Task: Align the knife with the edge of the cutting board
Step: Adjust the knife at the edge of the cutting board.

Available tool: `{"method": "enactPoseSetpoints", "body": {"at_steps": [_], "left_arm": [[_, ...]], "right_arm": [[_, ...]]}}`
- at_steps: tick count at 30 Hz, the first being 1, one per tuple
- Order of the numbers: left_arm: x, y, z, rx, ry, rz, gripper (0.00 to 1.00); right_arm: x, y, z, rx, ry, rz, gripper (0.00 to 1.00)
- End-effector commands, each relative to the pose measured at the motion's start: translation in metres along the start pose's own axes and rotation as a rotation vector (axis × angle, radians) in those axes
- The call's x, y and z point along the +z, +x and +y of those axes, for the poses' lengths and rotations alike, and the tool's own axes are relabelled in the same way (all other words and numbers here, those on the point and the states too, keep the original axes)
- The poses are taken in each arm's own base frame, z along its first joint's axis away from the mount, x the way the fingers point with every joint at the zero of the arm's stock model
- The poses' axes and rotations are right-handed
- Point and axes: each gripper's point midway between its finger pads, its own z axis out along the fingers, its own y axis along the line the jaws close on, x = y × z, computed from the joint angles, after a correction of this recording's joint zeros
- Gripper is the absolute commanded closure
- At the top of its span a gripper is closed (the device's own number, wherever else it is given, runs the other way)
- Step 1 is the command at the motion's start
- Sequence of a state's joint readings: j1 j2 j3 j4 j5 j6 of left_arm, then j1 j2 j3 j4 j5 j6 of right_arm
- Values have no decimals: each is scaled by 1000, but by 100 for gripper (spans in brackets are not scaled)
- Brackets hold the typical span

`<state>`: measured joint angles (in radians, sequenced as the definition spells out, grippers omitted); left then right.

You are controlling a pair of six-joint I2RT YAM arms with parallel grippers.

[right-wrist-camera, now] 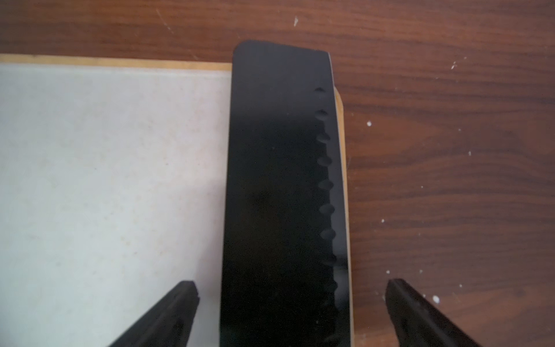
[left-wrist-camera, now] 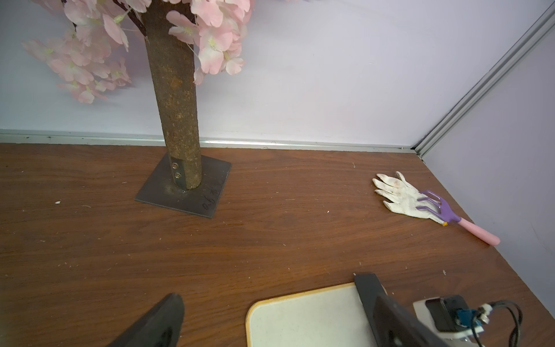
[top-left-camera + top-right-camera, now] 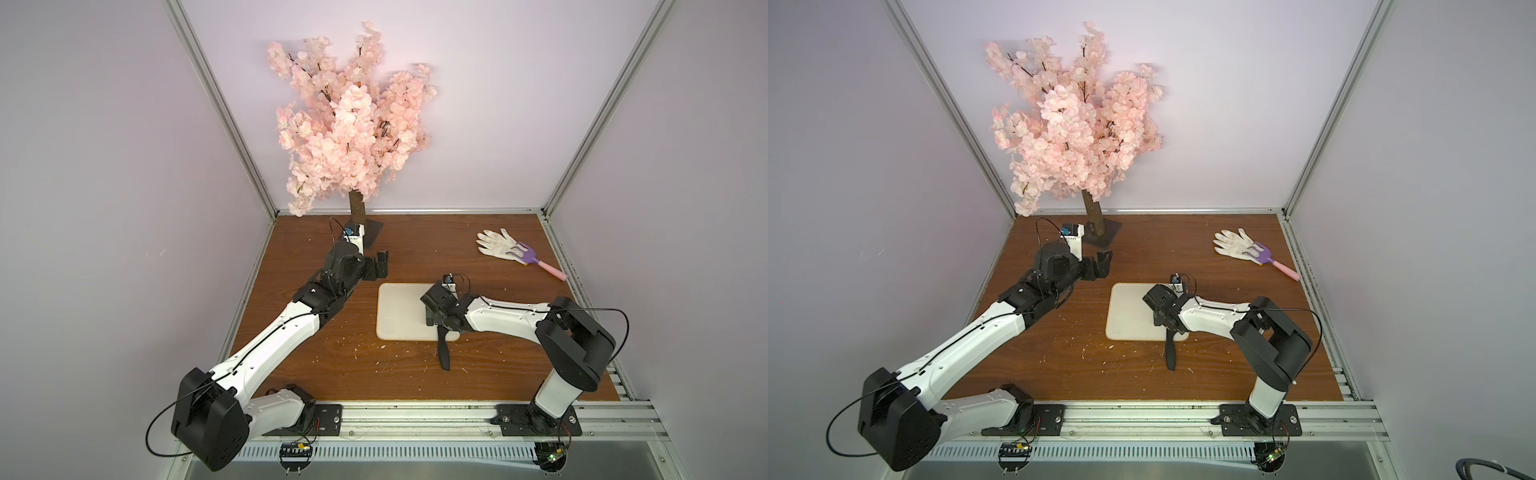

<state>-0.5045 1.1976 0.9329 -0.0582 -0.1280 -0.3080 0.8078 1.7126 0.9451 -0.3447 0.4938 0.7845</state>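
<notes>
The one knife lay flat along the right edge of the one cutting board, its handle jutting off the near side over the desk. The right hand hung above the blade, jaws wide, gripping nothing. The left hand stood open too, well apart. I guessed the knife stiff, thin and slick, so the slim handle looked the safest place to pinch.

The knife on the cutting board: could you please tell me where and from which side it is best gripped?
Probably the knife by its slim handle, from above, jaws closing across its width: it juts past the cutting board's near edge. The broad blade lies flat on the board, leaving little to pinch.
</notes>
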Motion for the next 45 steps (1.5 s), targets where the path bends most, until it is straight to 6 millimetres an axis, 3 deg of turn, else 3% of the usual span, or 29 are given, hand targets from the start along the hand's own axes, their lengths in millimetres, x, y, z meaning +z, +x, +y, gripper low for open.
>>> {"method": "enactPoseSetpoints", "body": {"at_steps": [1,35,45], "left_arm": [[3,2,0,18,-8,-3,0],[4,3,0,20,-11,1,0],[4,3,1,20,-13,-1,0]], "right_arm": [[0,-1,-3,2,-4,-1,1],[2,-2,-23,32,7,7,1],[2,-5,-16,31,-27,7,1]]}}
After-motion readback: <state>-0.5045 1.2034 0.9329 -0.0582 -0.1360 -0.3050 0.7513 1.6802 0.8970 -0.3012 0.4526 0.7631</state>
